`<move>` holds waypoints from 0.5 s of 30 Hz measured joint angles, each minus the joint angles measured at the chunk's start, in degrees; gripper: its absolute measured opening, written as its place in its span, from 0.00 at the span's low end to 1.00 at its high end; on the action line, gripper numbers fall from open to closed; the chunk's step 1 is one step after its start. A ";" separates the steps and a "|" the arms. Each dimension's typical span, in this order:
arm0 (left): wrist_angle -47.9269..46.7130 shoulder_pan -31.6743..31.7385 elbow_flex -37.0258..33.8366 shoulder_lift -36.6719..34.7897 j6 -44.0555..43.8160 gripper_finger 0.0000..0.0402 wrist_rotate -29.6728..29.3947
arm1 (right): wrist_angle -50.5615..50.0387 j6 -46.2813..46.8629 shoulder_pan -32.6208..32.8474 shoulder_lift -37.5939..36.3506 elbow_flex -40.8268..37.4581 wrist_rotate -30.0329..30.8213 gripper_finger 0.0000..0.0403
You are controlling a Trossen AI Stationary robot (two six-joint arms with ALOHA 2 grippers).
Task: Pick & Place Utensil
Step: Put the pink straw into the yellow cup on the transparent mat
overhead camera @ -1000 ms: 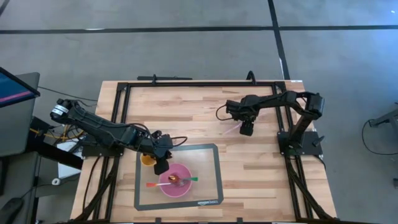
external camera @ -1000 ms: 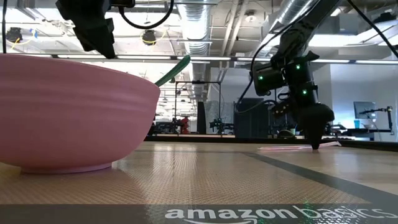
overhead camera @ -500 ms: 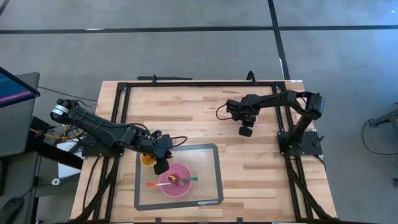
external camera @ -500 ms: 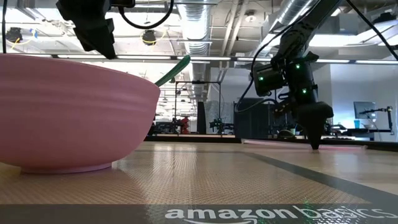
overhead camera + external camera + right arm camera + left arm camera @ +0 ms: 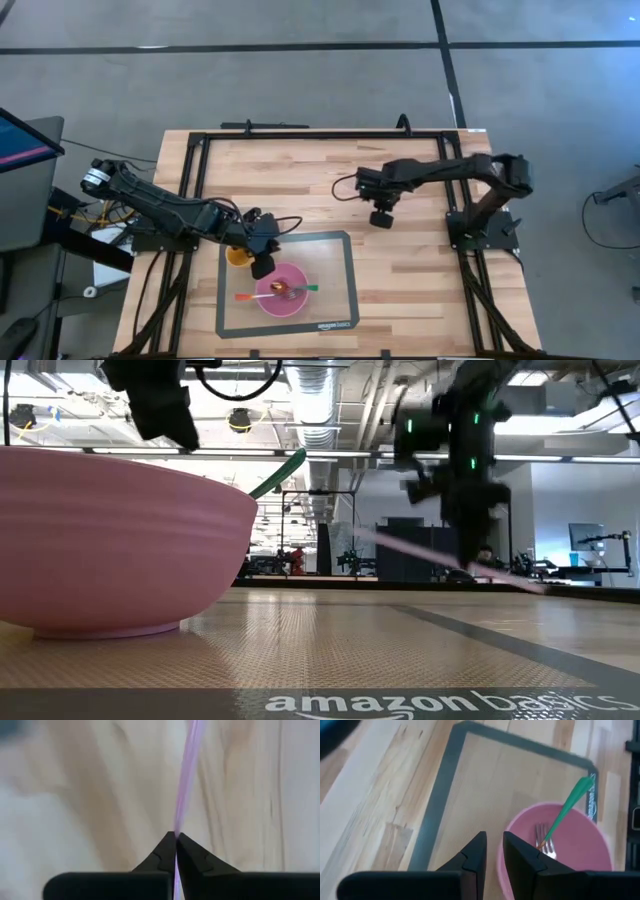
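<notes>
A thin pink utensil (image 5: 420,555) slants above the wood table, and my right gripper (image 5: 380,220) is shut on it beyond the mat's far edge. On the grey mat (image 5: 335,250) stands a pink bowl (image 5: 282,295). A green-handled spoon (image 5: 567,810) leans on the bowl's rim, and an orange-handled utensil (image 5: 248,297) sticks out of it the other way. My left gripper (image 5: 262,268) hangs over the bowl's far left rim with a narrow gap between its fingers (image 5: 480,855) and nothing in it. My right gripper pinches the pink utensil's thin handle (image 5: 179,822) between its two fingertips, coming from above and pointing down. The utensil runs on ahead of the fingers, seen edge-on. It hangs tilted, one end high (image 5: 365,535) and the other low (image 5: 535,587); I cannot tell whether that end touches the table.
A yellow object (image 5: 235,257) sits by the mat's far left corner, under my left arm. A black frame (image 5: 300,135) borders the table top. Bare wood (image 5: 420,290) lies right of the mat.
My right gripper has shut on the pink utensil, risen, and gone toward the table's left edge and a little nearer. The utensil lay flat on the wood before; now it is tilted, one end raised well above the table.
</notes>
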 joint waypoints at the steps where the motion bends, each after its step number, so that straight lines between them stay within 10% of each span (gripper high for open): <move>1: 0.72 -0.02 0.00 0.00 0.00 0.16 -0.26 | -0.09 0.01 0.92 -1.30 0.94 -0.06 0.01; 15: 4.25 0.00 0.00 0.02 0.54 0.16 -8.41 | 14.49 -1.99 11.58 -27.26 6.09 0.90 0.00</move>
